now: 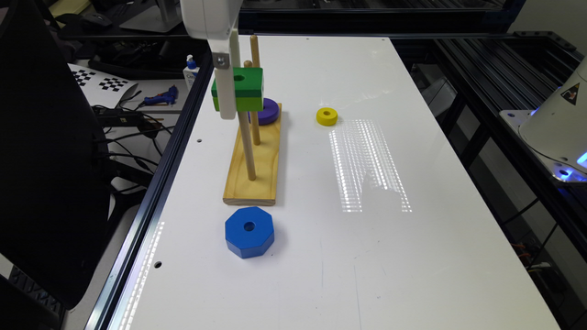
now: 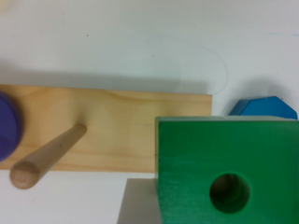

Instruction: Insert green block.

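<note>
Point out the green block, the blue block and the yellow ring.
green block (image 1: 245,81): exterior view, dark top face.
blue block (image 1: 249,227): exterior view, top face near hole.
yellow ring (image 1: 326,117): exterior view, its outer band.

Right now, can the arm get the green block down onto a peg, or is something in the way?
Probably yes. The green block is held up at peg-top height by the gripper. In the wrist view a peg stands bare beside the block, and the block's hole looks open. Exact alignment can't be judged.
</note>
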Controlling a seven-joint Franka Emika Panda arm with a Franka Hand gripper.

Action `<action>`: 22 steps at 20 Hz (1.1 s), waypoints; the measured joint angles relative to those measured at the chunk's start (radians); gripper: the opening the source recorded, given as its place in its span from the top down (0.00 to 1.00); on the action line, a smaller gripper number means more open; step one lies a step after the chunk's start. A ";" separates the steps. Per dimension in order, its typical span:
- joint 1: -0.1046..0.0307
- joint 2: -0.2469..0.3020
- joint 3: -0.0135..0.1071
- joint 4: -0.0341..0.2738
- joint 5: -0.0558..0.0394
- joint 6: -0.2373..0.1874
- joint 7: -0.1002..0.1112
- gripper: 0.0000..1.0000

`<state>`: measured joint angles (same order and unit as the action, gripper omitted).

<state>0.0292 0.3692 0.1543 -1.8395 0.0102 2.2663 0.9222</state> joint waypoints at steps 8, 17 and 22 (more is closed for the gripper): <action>0.000 0.010 -0.003 0.001 -0.0016 0.004 0.000 1.00; 0.000 0.047 -0.004 -0.001 -0.0047 0.027 0.000 1.00; 0.000 0.073 -0.004 -0.001 -0.0098 0.049 0.000 1.00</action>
<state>0.0293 0.4426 0.1504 -1.8405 0.0004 2.3149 0.9222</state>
